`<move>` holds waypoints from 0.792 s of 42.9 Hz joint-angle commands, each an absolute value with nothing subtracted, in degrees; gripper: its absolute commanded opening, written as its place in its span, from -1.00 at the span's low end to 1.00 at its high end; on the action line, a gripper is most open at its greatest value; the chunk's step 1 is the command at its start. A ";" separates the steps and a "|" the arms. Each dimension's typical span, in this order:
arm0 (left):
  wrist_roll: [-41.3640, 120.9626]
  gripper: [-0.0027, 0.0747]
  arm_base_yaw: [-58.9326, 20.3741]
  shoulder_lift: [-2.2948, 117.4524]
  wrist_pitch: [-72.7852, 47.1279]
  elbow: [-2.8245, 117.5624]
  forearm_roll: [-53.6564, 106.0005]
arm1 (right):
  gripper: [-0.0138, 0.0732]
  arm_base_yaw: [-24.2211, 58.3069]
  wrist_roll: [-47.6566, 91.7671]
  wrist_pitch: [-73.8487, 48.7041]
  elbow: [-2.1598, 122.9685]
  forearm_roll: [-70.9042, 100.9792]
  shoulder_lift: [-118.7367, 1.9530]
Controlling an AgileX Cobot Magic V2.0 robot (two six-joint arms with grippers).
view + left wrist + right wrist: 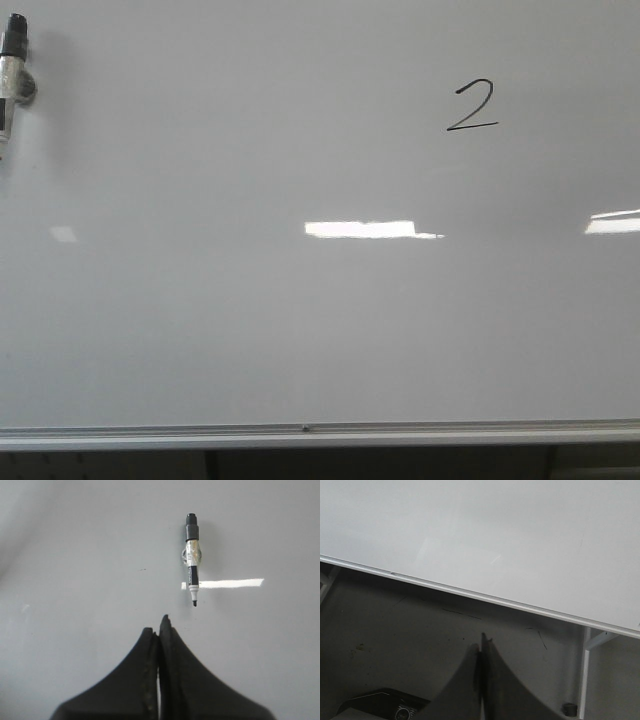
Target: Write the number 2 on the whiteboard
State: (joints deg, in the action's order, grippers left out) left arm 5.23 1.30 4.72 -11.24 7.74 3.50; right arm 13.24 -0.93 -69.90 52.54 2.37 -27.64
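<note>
A thin black hand-drawn number 2 [472, 107] stands on the upper right of the glossy whiteboard [250, 330]. A black-capped marker [12, 70] lies on the board at the far left edge; in the left wrist view the marker [192, 555] lies uncapped, tip toward my left gripper [159, 625], which is shut, empty and a short way from the tip. My right gripper [482, 641] is shut and empty, off the board over the dark floor, below the board's silver edge rail [470, 594]. Neither gripper shows in the front view.
The board's silver rail [320, 434] runs along the near edge. Bright light reflections [360, 229] lie on the board. In the right wrist view a white board leg [585, 670] and a dark device [385, 707] stand on the floor.
</note>
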 commanded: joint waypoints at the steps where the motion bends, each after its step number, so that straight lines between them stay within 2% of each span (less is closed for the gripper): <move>1: 5.27 -0.98 1.43 2.46 -1.93 4.81 4.06 | -0.84 12.92 -0.87 -66.68 53.85 1.69 -28.00; 12: 5.27 -0.98 1.99 -1.67 3.69 -2.14 4.06 | -0.84 12.92 -0.87 -66.68 53.85 1.69 -28.00; 34: 0.90 -0.98 2.00 -1.81 2.23 -2.27 0.00 | -0.84 12.92 -0.87 -66.80 53.85 1.69 -28.00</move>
State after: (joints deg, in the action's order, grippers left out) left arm 3.79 1.96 -0.18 -2.00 -0.35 1.90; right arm 13.24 -0.93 -69.90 52.54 2.37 -27.51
